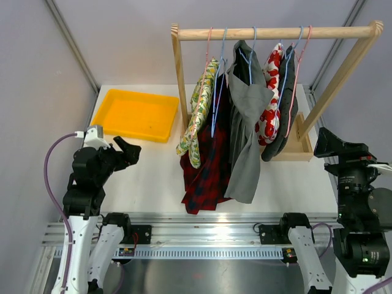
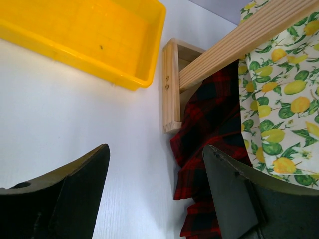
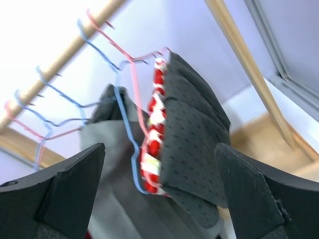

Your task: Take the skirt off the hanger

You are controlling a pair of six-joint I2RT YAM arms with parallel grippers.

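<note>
A wooden rack [image 1: 275, 32] carries several garments on wire hangers. From left: a lemon-print garment [image 1: 199, 110], a red-and-black plaid skirt [image 1: 208, 165] on a blue hanger [image 1: 217, 79], a grey dress [image 1: 248, 122], a red-and-white print piece [image 1: 269, 98] and a dark dotted garment [image 1: 285, 116]. My left gripper [image 1: 125, 152] is open and empty, left of the rack; its wrist view shows the plaid hem [image 2: 209, 119] on the table. My right gripper [image 1: 331, 144] is open and empty, right of the rack, facing the dark dotted garment [image 3: 194, 139].
A yellow tray [image 1: 138, 113] lies at the back left of the white table, also in the left wrist view [image 2: 75, 30]. The rack's wooden foot [image 2: 170, 84] stands beside it. Its slanted right post [image 1: 343, 73] rises near my right arm. Grey walls enclose the table.
</note>
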